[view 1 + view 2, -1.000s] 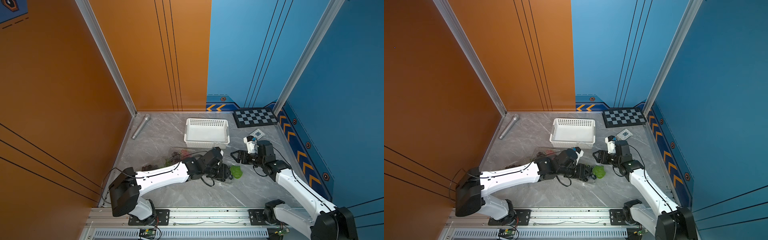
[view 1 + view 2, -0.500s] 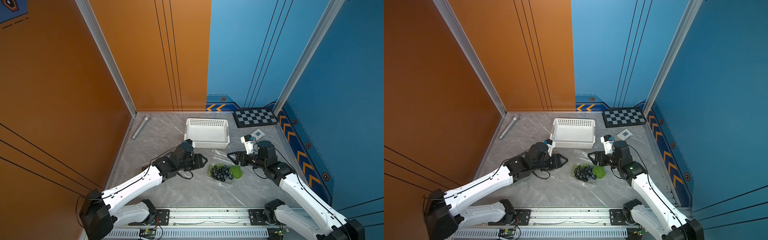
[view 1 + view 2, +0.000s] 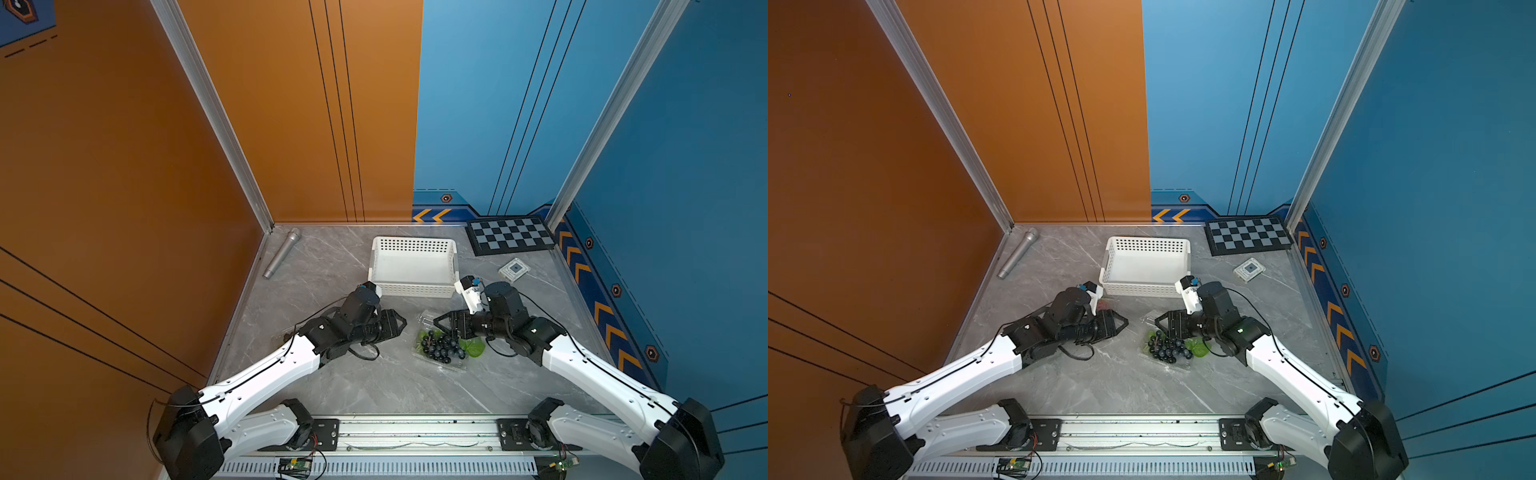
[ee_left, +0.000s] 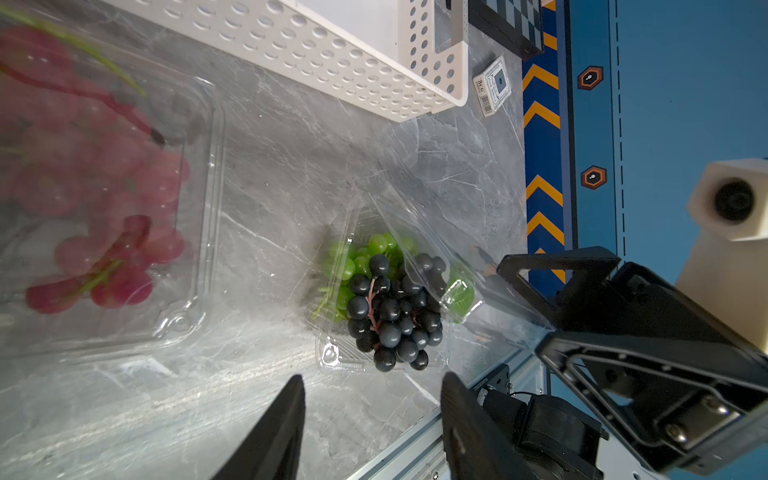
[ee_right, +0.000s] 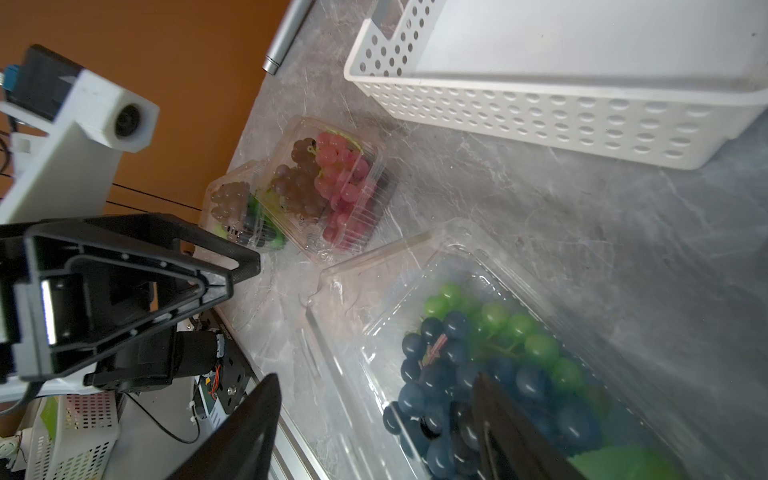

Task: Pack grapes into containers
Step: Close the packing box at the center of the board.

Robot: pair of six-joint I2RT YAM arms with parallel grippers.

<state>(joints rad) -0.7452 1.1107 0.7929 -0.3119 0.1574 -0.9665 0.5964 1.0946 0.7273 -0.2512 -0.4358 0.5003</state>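
While both claws stand spread and hold nothing, the left claw point(image 3: 402, 323) and the right claw point(image 3: 436, 322) point at each other over the grey surface point(image 3: 340, 266). Under the right claw lies one open clamshell point(image 5: 332, 286), which holds one dark bunch point(image 5: 449, 386) and one green bunch point(image 5: 511, 328). Two more clamshells lie close together beside the left claw: the red-grape clamshell point(image 5: 376, 153) and the corner clamshell point(image 5: 216, 187). Farther back stand one white basket point(image 3: 413, 286) and one microphone point(image 3: 282, 253).

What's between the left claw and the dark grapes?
Only bare tabletop, then the rim of the clear container holding the dark grapes. The left wrist view shows it, past the open left gripper.
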